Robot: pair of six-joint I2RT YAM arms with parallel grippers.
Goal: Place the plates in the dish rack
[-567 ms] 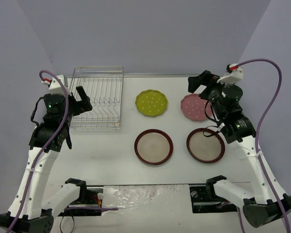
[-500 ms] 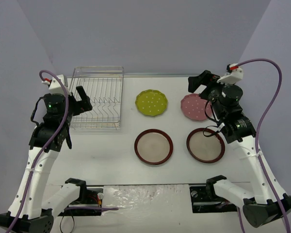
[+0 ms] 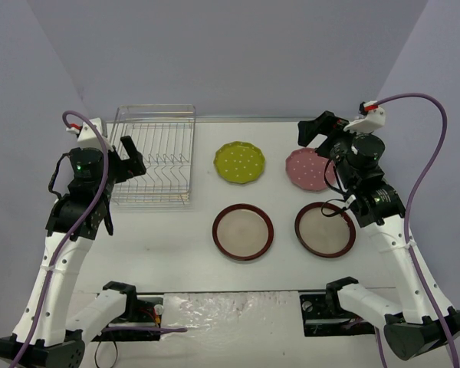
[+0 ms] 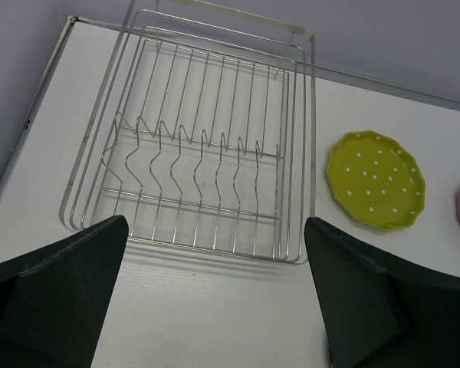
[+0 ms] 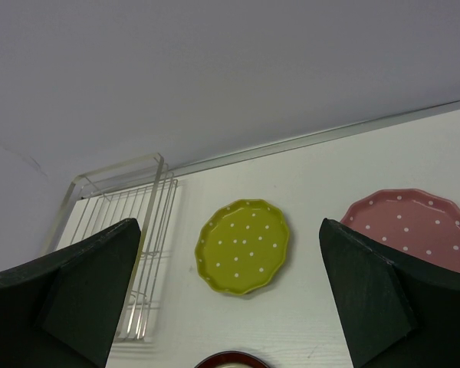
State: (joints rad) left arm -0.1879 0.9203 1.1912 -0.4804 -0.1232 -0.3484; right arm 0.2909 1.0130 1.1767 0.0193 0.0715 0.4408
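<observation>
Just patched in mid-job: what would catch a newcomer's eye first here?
Four plates lie flat on the white table: a yellow-green plate and a pink plate at the back, two red-rimmed plates nearer the arms. The wire dish rack at far left holds no plates, and the left hand and right hand hang open, empty.

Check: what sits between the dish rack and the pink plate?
The yellow-green plate, flat and apart from both the dish rack and the pink plate. The top external view shows it clearest.

bright, even light; sharp frames
</observation>
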